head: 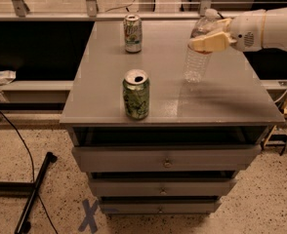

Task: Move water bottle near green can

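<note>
Grey table (221, 106) w/ 3 drawers (167, 157), pale can (133, 33) rear-left on top, blue X (89, 216) on floor (260, 199), black stand (33, 194) btm-left

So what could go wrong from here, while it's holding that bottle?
The gripper, over the back right of the table, holds the water bottle high up with its fingers, so the bottle might swing or slip in transit. The green can stands near the table's front edge; a nudge while placing the bottle could tip it or push it off.
</note>
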Tool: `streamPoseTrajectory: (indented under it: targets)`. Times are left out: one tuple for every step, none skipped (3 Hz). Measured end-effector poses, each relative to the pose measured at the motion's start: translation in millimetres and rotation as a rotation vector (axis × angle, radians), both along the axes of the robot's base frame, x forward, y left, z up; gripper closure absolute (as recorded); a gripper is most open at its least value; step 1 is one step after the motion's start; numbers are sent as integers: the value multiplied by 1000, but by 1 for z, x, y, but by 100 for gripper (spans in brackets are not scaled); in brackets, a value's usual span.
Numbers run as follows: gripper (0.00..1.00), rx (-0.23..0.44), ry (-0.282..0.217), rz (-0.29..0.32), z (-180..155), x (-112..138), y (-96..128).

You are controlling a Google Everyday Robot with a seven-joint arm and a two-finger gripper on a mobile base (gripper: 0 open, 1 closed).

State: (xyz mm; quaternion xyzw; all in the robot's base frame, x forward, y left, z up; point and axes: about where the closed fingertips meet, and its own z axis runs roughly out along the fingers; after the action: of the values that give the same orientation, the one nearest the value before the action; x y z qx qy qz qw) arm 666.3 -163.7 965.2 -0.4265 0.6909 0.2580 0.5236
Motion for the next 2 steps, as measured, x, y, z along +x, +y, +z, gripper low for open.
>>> streamPoseTrajectory:
  targets:
    - [100, -8, 20, 88, 0, -32, 16]
    - [100, -1, 50, 222, 2, -90, 42]
